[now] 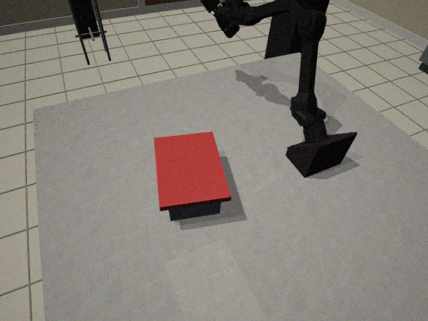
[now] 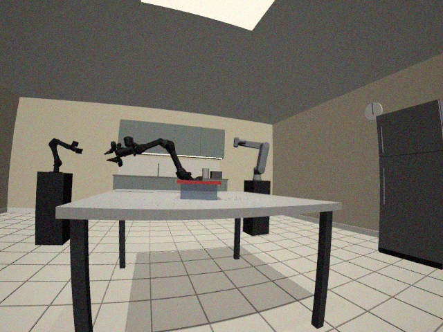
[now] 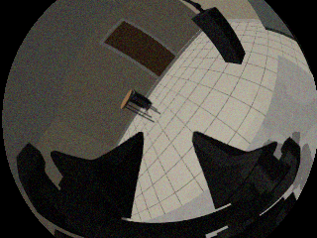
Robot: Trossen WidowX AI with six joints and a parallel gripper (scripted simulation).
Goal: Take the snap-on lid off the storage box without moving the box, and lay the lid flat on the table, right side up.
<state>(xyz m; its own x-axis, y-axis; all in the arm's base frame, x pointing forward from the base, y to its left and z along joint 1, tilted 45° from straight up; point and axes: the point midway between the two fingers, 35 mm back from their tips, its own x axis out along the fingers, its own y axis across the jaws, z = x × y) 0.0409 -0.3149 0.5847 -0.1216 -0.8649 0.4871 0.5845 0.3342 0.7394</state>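
The red lid [image 1: 190, 169] [image 2: 199, 182] lies flat on top of the storage box and overhangs its sides. The dark blue box [image 1: 195, 211] [image 2: 198, 191] stands upright on the grey table [image 1: 103, 241] [image 2: 200, 213]; in the top view the lid hides most of it. My gripper [image 2: 106, 157] [image 3: 168, 136] is open, with nothing between its fingers. It is raised high above table height, well away from the box and lid, neither of which shows in the wrist view. In the top view the gripper is largely cut off at the top edge.
My arm's base [image 1: 321, 155] stands on the table to the right of the box in the top view. Behind the table, a black arm [image 2: 55, 151] and a grey arm [image 2: 262, 157] stand on black pedestals. The wrist view shows floor tiles, a stool [image 3: 136, 99] and a table corner.
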